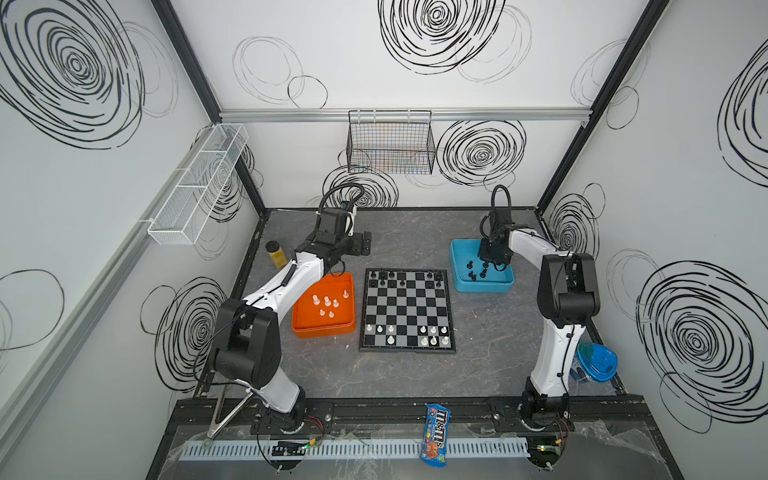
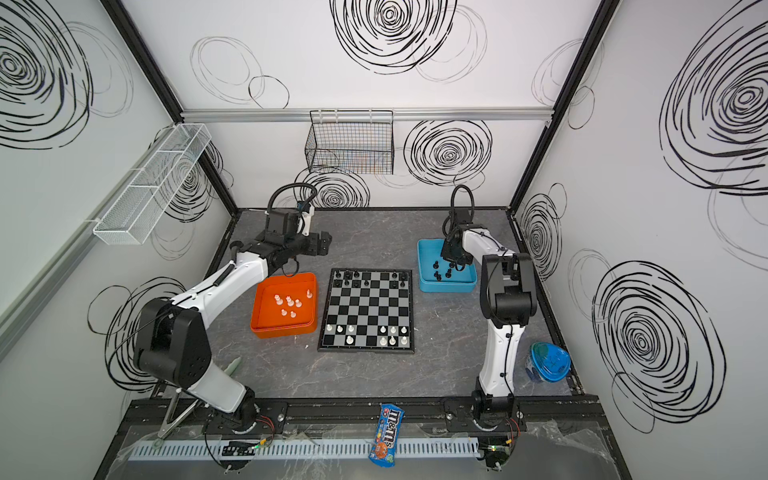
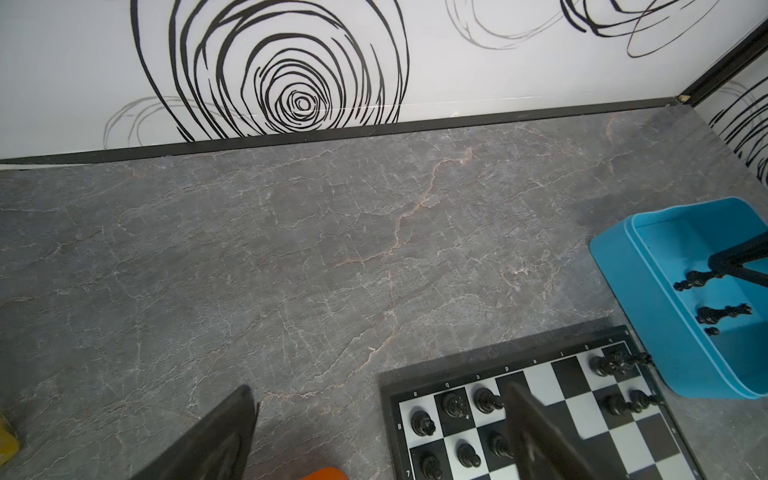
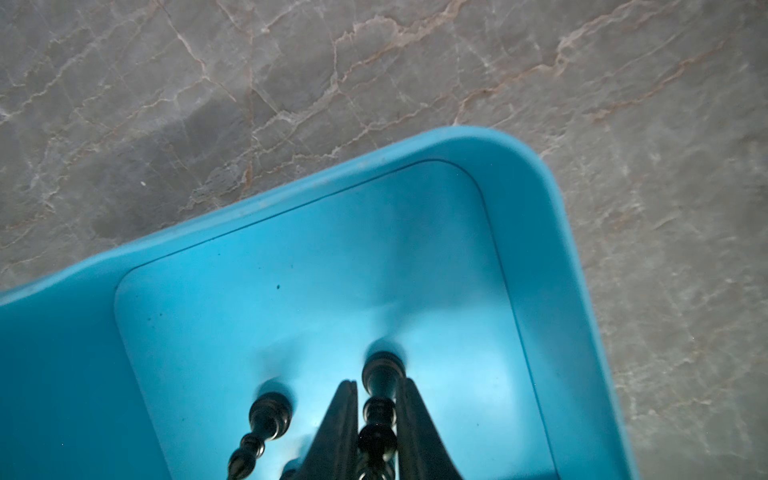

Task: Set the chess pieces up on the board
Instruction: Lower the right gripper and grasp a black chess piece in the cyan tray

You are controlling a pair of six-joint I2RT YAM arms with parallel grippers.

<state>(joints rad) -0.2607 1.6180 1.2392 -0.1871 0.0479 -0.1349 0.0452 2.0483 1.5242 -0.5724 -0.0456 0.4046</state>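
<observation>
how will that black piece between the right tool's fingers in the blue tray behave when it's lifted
The black piece looks glossy and turned into rounded collars, so it may slip in the right tool. It is tall on a narrow base, so probably apt to tip when set down. Small and solid-looking, it is likely light and stiff.

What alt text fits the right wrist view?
The right gripper clamps a slim black plastic chess piece standing on the floor of a blue plastic tray. A second black chess piece stands just beside it; grey marbled tabletop lies beyond the tray's rounded corner.
</observation>
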